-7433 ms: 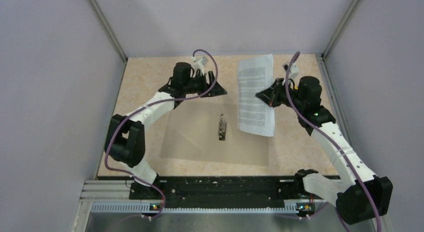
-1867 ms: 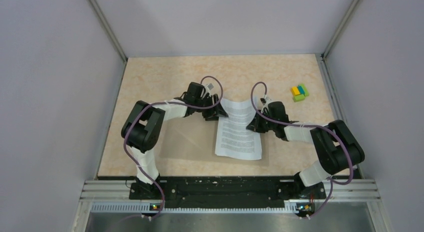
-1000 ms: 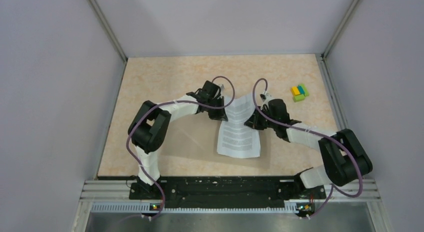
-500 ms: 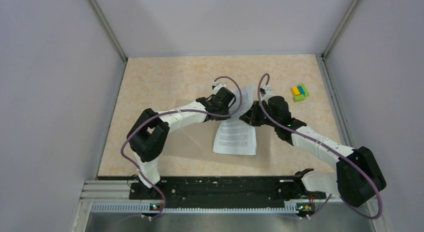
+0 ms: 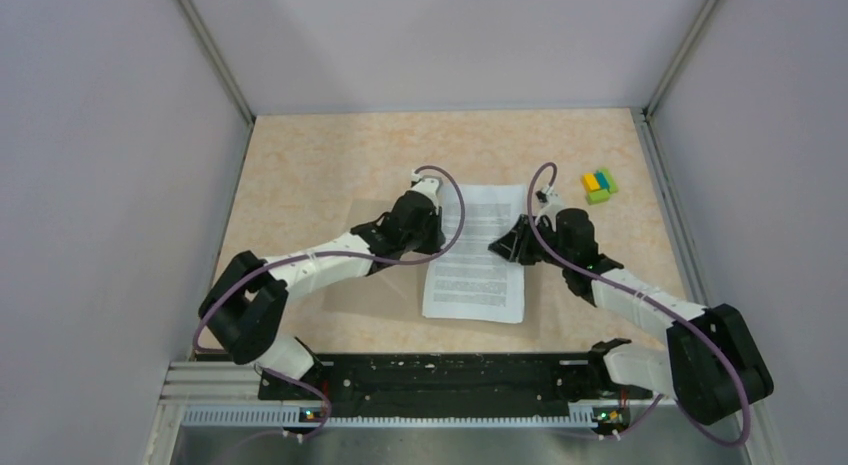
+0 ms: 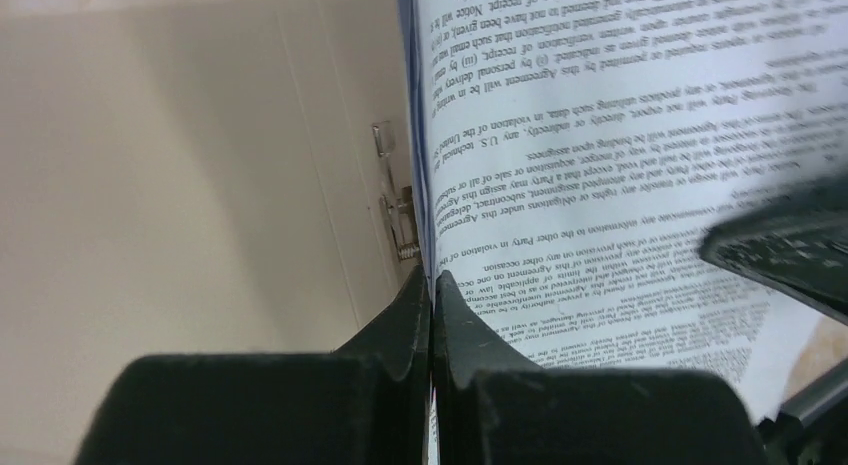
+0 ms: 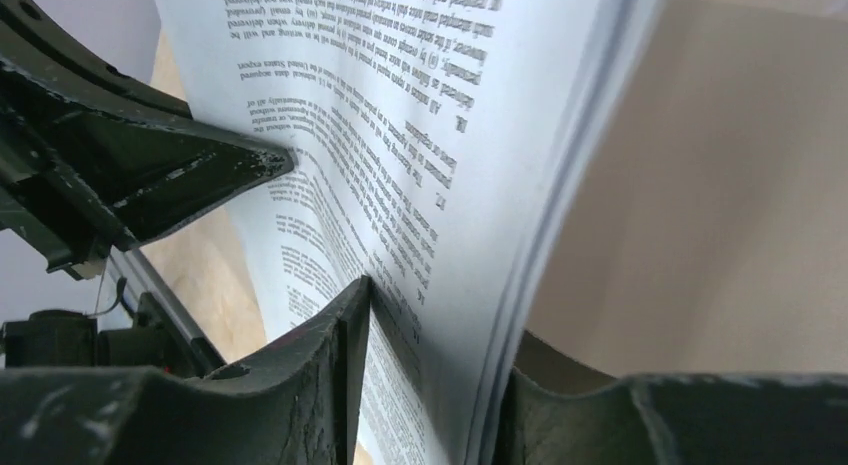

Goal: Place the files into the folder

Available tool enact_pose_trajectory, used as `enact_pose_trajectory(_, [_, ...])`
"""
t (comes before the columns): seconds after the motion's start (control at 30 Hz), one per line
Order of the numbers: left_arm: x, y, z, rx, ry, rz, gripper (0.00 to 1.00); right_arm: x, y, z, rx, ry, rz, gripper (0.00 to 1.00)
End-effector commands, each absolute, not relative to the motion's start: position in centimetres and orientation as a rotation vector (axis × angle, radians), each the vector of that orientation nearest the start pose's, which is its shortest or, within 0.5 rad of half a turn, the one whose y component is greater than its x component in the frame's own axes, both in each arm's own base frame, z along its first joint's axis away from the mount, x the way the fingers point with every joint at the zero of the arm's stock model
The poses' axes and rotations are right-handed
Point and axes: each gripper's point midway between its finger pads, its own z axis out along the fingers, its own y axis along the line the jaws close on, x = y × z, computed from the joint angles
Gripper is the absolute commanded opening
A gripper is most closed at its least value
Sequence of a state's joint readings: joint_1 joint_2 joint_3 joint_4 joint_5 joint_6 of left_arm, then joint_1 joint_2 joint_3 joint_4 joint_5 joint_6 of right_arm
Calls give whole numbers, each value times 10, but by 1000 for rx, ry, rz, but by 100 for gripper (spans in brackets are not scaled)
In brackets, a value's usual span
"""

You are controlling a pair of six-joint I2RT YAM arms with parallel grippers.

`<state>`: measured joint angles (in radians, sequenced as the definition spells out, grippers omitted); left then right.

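Observation:
The files [image 5: 475,250], white sheets of small black print, are held above the right half of the open tan folder [image 5: 368,288]. My left gripper [image 5: 430,235] is at their left edge. In the left wrist view it [image 6: 432,281] is shut on the edge of the files [image 6: 620,135], with the folder's metal clip [image 6: 396,220] just beyond the tips. My right gripper [image 5: 510,247] is at the right edge. In the right wrist view it [image 7: 440,360] stands open, with the edge of the files [image 7: 400,105] loose between the fingers above the folder [image 7: 720,185].
A small yellow, blue and green block cluster [image 5: 599,185] sits at the back right of the beige table [image 5: 320,155]. Grey walls close in the table on three sides. The arm bases and a black rail [image 5: 440,375] run along the near edge.
The files were bowed upward between both grippers and are now held nearly flat above the folder. The right jaws have parted. Both grippers moved apart and slightly toward the near edge.

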<state>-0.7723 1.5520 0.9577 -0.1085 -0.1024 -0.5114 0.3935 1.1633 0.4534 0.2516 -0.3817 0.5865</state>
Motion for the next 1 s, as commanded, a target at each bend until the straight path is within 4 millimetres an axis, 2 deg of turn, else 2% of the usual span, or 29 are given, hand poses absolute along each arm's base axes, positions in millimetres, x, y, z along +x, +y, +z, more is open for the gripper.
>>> enact_pose_trajectory(0.0, [298,-323,164,415,2001,-800,0,280,222,143,-172,1958,1104,39])
enact_pose_trajectory(0.2, [288,-325,202,490,1789,-876,0,292,220,154,-172,1893,1064,42])
enact_pose_trajectory(0.37, [282,-316,232,478,1581,-899,0,295,216,185,-221,1732,1050,49])
enact_pose_trajectory(0.53, [263,-317,223,539,1505,-971,0,279,220,192,-285,1634,1122,51])
enact_pose_trajectory(0.67, [252,-313,219,495,1456,-1017,0,263,220,188,-303,1580,1173,50])
enact_pose_trajectory(0.8, [251,-305,216,456,1447,-955,0,252,220,183,-317,1572,1197,50])
enact_pose_trajectory(0.97, [251,-308,214,426,1461,-938,0,249,219,179,-309,1588,1195,49])
